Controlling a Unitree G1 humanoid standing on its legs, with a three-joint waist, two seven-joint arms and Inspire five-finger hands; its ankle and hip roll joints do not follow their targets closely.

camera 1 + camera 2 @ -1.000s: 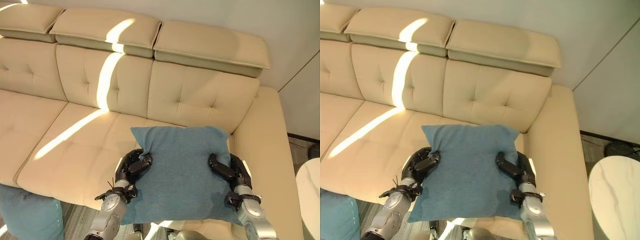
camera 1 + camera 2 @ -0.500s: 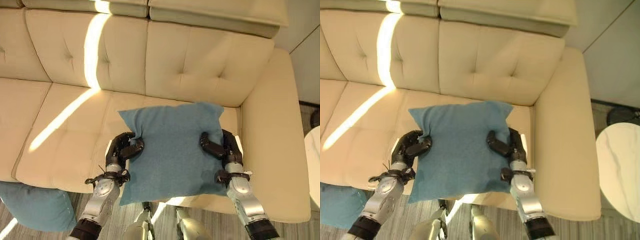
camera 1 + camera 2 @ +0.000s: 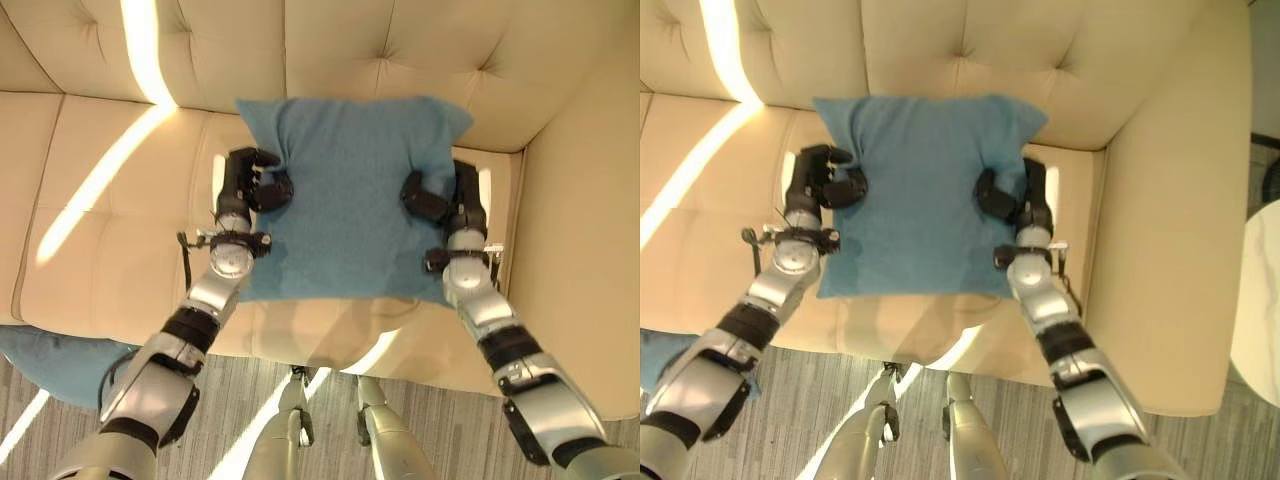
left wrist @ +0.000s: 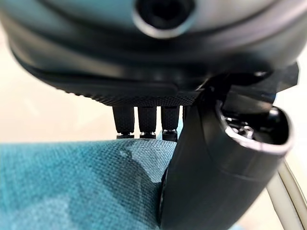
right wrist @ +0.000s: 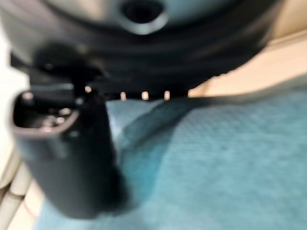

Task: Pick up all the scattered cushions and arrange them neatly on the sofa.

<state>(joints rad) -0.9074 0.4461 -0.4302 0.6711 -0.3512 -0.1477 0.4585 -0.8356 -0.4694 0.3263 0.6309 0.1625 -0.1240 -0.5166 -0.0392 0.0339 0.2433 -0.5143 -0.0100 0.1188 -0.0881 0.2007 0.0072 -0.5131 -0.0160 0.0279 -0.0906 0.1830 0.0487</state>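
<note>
I've got the blue cushion [image 3: 350, 195] pinched at both side edges, held flat over the sofa's [image 3: 120, 250] right-hand seat, its far edge close to the backrest at twelve o'clock and its near edge stopping short of the seat front at six. My left hand [image 3: 250, 185] clamps the edge at nine o'clock, thumb on top and fingers [image 4: 146, 122] tucked beneath the fabric; my right hand [image 3: 440, 195] does the same at three o'clock, thumb pressing a crease into the cloth. Both arms reach forward, roughly parallel, wrists level, palms turned in toward each other. Here's the worry: the grips bite only the soft margins, so if one thumb slackens first, that side could droop and the cushion may twist or slide off the seat front. Release too near and it likely lands half over the edge, not propped at the backrest. A second blue cushion [image 3: 50, 355] lies on the floor at seven o'clock, against the sofa's base, so the job is, by my reckoning, not finished.
</note>
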